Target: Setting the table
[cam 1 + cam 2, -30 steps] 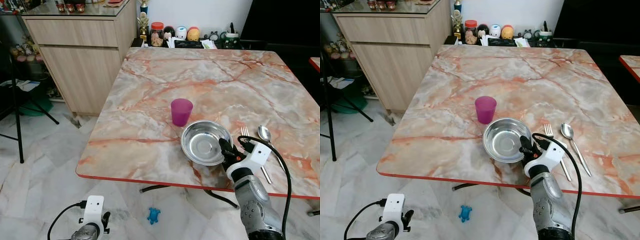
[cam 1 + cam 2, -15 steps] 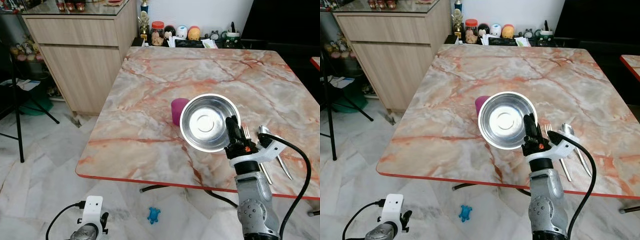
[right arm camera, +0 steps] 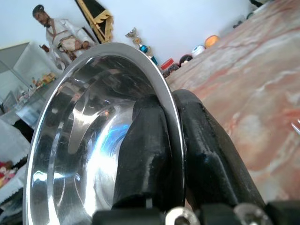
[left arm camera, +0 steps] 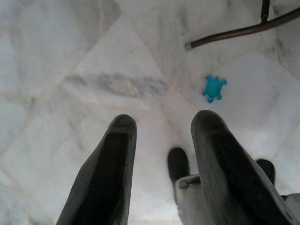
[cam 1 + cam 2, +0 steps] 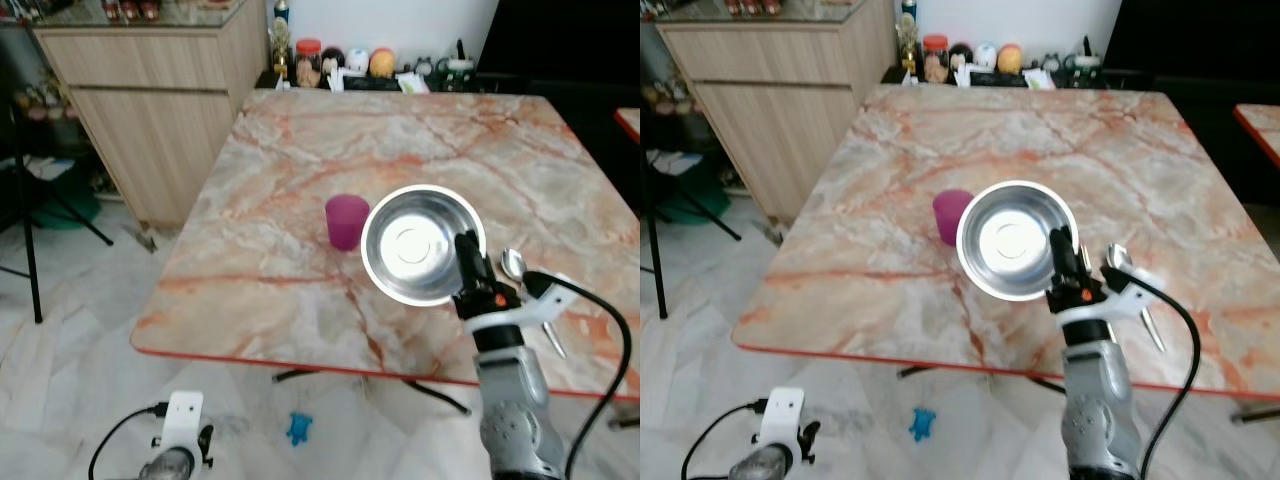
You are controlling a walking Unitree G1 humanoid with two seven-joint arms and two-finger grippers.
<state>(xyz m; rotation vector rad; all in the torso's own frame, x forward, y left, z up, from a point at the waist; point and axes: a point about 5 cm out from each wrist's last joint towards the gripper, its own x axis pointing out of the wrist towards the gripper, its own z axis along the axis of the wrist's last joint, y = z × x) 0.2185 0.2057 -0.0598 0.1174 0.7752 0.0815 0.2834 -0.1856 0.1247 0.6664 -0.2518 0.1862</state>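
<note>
Nearest the robot, the left end effector (image 4: 159, 164) hangs idle over the pale marble floor (image 4: 70, 56), its two black fingers spread with nothing between them; a small turquoise turtle toy (image 4: 214, 88) lies on the tiles beyond.

The right end effector (image 5: 470, 262) is raised above the near edge of the table (image 5: 250, 270), pinching the rim of a round, shiny stainless-steel bowl (image 5: 418, 244) with one finger inside the wall and one outside. The bowl is in the air, tilted up on edge so its hollow faces the camera, clear of the tabletop.

The bowl looks light, stiff and hard, not fragile, but its polished wall is probably slippery, and a one-sided rim hold lets it swing or pivot. The rim is likely the only practical place to take hold; a deep bite should keep it from twisting.

Just beyond the bowl on its left stands a magenta plastic cup (image 5: 346, 220), likely easy to tip. To the right, a silver metal spoon (image 5: 513, 263) lies on the marble, partly behind the arm. Both crowd the landing spot. Jars and small figurines (image 5: 345, 65) line the far edge.
</note>
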